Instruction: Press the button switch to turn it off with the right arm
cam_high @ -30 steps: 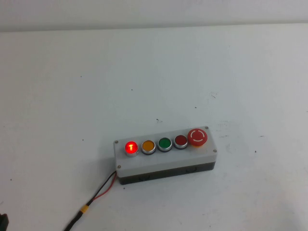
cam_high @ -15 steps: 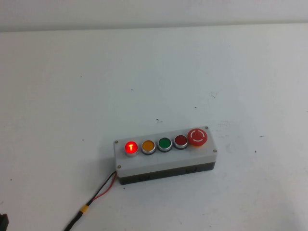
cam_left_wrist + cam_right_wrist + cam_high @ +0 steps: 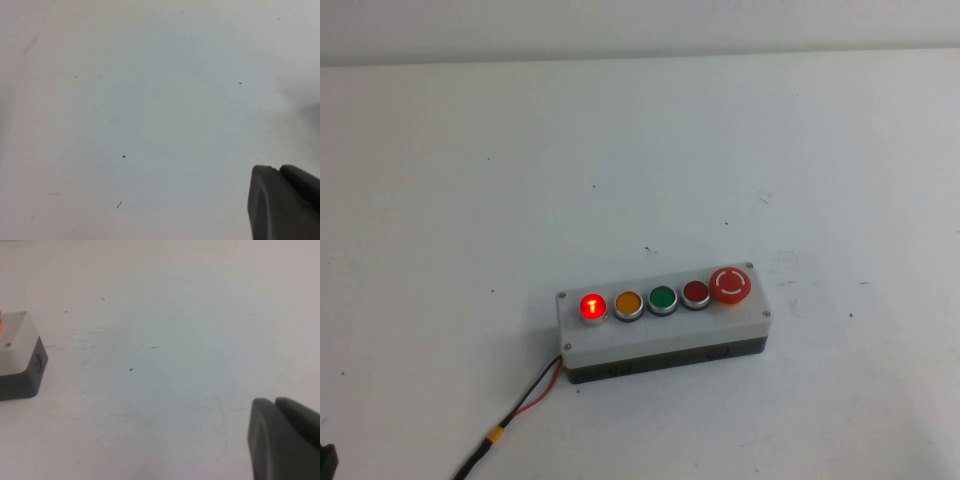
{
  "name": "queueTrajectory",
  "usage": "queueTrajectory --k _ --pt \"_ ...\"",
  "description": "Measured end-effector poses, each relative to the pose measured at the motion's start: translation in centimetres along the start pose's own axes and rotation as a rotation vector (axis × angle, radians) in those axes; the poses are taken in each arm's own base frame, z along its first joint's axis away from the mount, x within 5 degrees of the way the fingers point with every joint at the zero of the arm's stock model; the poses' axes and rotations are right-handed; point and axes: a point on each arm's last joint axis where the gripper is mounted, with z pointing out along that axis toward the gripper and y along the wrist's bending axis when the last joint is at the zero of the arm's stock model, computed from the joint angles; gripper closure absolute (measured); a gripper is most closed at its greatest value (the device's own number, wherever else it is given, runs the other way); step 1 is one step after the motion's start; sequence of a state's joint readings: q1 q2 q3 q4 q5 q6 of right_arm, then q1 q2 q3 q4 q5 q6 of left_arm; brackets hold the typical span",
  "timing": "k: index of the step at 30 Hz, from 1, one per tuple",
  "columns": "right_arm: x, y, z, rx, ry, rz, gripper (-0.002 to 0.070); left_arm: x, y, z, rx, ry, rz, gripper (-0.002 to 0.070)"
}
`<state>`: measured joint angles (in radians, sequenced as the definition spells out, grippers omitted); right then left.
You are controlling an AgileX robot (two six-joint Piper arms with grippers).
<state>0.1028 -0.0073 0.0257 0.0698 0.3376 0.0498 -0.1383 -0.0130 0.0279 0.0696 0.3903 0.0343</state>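
Right now the button switch (image 3: 592,307) glows bright red at the left end of a row of five on a light-grey box (image 3: 660,335), which sits on the white table (image 3: 640,180) a little toward the robot's right of centre. Next to it in the row come an orange button (image 3: 628,303), a green button (image 3: 663,298), a dark red button (image 3: 696,292) and a large red mushroom button (image 3: 731,284). Red and black wires (image 3: 530,395) run from the box's left end toward the near edge.

Only the tip of the left gripper shows from above, at the bottom left corner. The left gripper (image 3: 285,202) hangs over bare table, holding nothing in sight. The right gripper (image 3: 285,437) hovers well apart from the box, whose corner (image 3: 20,357) shows in its wrist camera. Both grippers are shut.
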Motion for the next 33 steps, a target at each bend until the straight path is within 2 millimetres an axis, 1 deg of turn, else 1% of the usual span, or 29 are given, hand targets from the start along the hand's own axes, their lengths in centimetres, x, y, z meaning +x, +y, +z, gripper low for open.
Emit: queueTrajectory --k 3,6,9,11,13,14,17,19,21,22,25,27,30,33 --pt "0.0 0.1 0.0 -0.007 0.000 0.019 0.0692 0.0 0.0 0.0 0.000 0.000 0.000 0.0677" --pt "0.0 0.3 0.0 -0.030 -0.003 0.086 0.0692 0.0 0.0 0.0 0.000 0.000 0.000 0.0677" --pt "-0.4 0.7 0.0 -0.081 -0.040 0.241 0.0692 0.0 0.0 0.0 0.000 0.000 0.000 0.0677" --pt "-1.1 0.9 -0.1 -0.117 -0.096 0.383 0.0692 0.0 0.0 0.0 0.000 0.000 0.000 0.0677" --pt "-1.7 0.9 -0.2 -0.153 -0.157 0.561 0.0692 0.0 0.0 0.0 0.000 0.000 0.000 0.0677" --pt "-2.0 0.8 -0.3 -0.159 -0.187 0.619 0.0692 0.0 0.0 0.0 0.000 0.000 0.000 0.0677" --pt "-2.6 0.5 -0.4 -0.159 -0.257 0.725 0.0692 0.0 0.0 0.0 0.000 0.000 0.000 0.0677" --pt "-2.5 0.6 -0.4 -0.170 -0.238 0.745 0.0692 0.0 0.0 0.0 0.000 0.000 0.000 0.0677" --pt "-2.6 1.3 -0.6 -0.212 -0.169 0.712 0.0692 0.0 0.0 0.0 0.000 0.000 0.000 0.0677" --pt "-3.1 1.8 -0.9 -0.244 -0.125 0.688 0.0692 0.0 0.0 0.0 0.000 0.000 0.000 0.0677" --pt "-5.4 3.3 -1.7 -0.308 0.050 0.585 0.0692 0.0 0.0 0.0 0.000 0.000 0.000 0.0677" --pt "-6.9 4.1 -1.5 -0.309 0.220 0.499 0.0692 0.0 0.0 0.0 0.000 0.000 0.000 0.0677" --pt "-9.2 4.6 -0.6 -0.277 0.484 0.369 0.0692 0.0 0.0 0.0 0.000 0.000 0.000 0.0677" --pt "-11.2 4.5 1.3 -0.233 0.689 0.262 0.0692 0.0 0.0 0.0 0.000 0.000 0.000 0.0677"
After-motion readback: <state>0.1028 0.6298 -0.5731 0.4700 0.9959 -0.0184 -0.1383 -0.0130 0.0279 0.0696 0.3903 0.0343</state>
